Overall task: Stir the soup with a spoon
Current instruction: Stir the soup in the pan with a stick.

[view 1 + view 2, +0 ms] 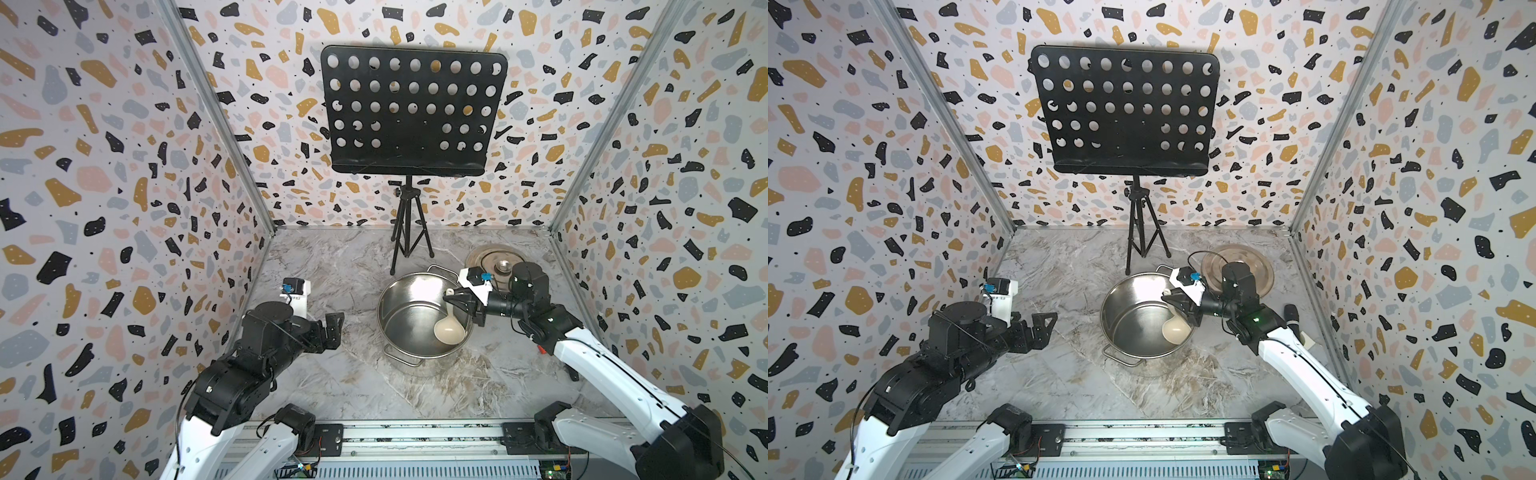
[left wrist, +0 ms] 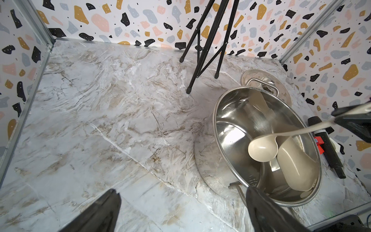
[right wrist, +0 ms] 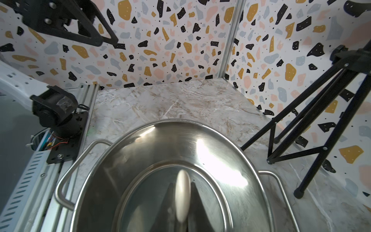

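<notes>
A shiny steel stockpot with two loop handles stands right of centre in the top left view. No soup shows; its inside is bare metal. My right gripper hovers over the pot's right rim, shut on the slim handle of the cream spoon. The spoon's bowl hangs inside the pot near its right wall. In the right wrist view the spoon sits between my dark fingers. My left gripper is open and empty, left of the pot.
The flat steel lid lies behind the pot at the right. A black music stand on a tripod stands at the back centre. A black cylindrical object lies by the right wall. Patterned walls enclose three sides; a metal rail runs along the front.
</notes>
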`<state>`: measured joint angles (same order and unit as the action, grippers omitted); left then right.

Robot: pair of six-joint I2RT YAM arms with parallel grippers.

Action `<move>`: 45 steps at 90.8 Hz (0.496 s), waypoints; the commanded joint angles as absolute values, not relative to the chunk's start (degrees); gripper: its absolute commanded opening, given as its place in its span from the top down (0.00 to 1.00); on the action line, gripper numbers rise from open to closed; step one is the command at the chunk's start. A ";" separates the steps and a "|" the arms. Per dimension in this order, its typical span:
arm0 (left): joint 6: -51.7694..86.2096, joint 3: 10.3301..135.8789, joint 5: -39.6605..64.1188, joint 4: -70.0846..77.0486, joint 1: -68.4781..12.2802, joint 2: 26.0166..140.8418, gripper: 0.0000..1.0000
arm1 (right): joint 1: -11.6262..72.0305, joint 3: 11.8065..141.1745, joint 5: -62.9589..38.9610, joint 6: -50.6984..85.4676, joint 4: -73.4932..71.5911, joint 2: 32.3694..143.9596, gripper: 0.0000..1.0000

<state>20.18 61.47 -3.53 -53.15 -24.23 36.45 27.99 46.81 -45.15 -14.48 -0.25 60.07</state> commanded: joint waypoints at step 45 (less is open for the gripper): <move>20.92 62.25 -3.96 -51.50 -24.23 37.85 0.01 | 40.68 56.55 -45.44 -9.87 -20.45 78.79 1.00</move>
